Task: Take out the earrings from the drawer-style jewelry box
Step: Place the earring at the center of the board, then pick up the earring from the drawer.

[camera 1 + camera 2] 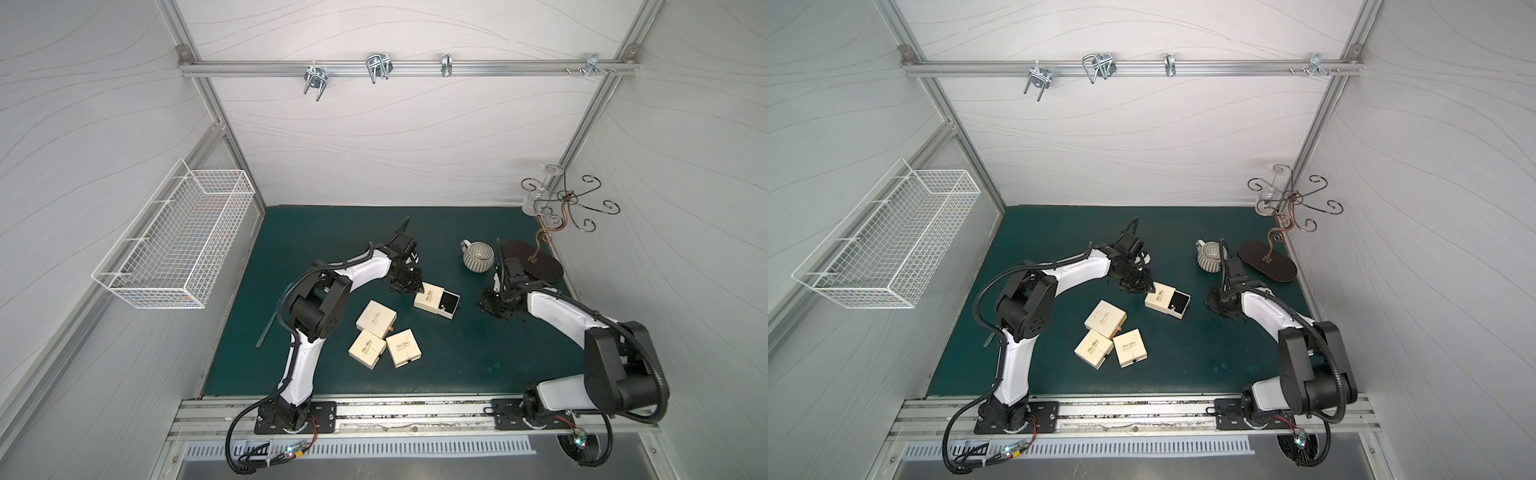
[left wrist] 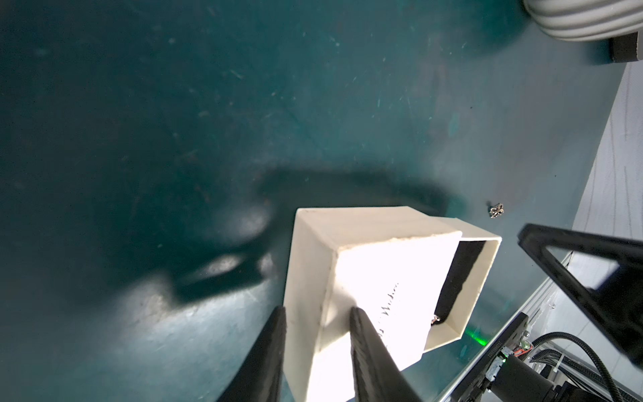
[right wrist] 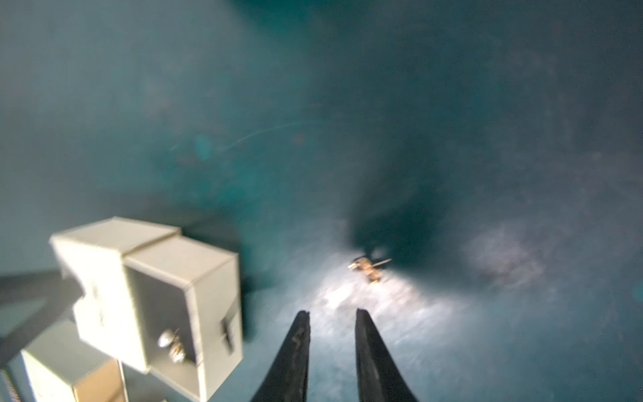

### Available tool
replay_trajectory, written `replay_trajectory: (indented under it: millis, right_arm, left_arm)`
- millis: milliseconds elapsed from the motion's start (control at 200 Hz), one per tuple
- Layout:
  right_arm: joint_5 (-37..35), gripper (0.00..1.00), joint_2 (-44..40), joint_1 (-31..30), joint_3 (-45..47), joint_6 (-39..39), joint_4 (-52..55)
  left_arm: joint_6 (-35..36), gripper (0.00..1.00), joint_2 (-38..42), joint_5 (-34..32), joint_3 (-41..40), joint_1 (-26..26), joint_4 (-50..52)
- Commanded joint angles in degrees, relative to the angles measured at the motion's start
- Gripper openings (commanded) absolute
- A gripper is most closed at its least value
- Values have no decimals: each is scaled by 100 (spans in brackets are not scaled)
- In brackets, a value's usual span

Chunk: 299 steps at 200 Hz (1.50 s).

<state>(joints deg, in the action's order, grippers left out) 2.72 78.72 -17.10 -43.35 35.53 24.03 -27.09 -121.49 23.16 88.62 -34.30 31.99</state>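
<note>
In both top views the open box (image 1: 428,300) sat just right of the frame's centre on the green counter (image 1: 457,365). Its drawer (image 1: 448,306) stood partly out of the cream sleeve, pointing toward the right edge of the picture. The left tool (image 2: 317,309) pinched a corner of that sleeve, with one finger (image 2: 275,334) outside the wall and the other on the printed lid. In the black-lined drawer lay the earrings (image 3: 172,343), small metal pieces with a pale bead, tucked into a corner of the drawer.

A loose earring (image 3: 368,269) lay on the bare counter, well apart from the box. It was just beyond the tips of the right tool (image 3: 332,313), whose fingers were spread with nothing between them. Whether those tips touched the counter could not be told.

Three closed boxes (image 1: 374,322) clustered below the centre of the frame, close against each other. A ribbed mug (image 1: 478,257) stood above and to the right of the open box. A scrolled metal stand (image 1: 565,203) was at the counter's upper right corner, and a white wire basket (image 1: 174,245) hung on the wall at the left.
</note>
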Motion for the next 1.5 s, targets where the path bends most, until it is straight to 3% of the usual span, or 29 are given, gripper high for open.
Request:
replay_trajectory:
  millis: [0,365,655,1031,1491]
  right_arm:
    - [-598,26,-203,-316,-264,-265,337]
    - [117,27,-1,-1242,-472,-894,60]
    - [391,28,475,-1514,-723,-1029,31]
    - [377,29,1059,-1693,-1092,-1183,160]
    - [-166,29,1475,-1788,-1236,-1311,390]
  left_arm:
    - [81,33,-175,-568,-178,3,563]
    - [116,33,-225,-571,-159,-2,599]
    - [134,33,-227,-588,-152,-27,621]
    - [143,33,-249,-606,-134,-28,641]
    - [143,33,-282,-576,-117,-32,650]
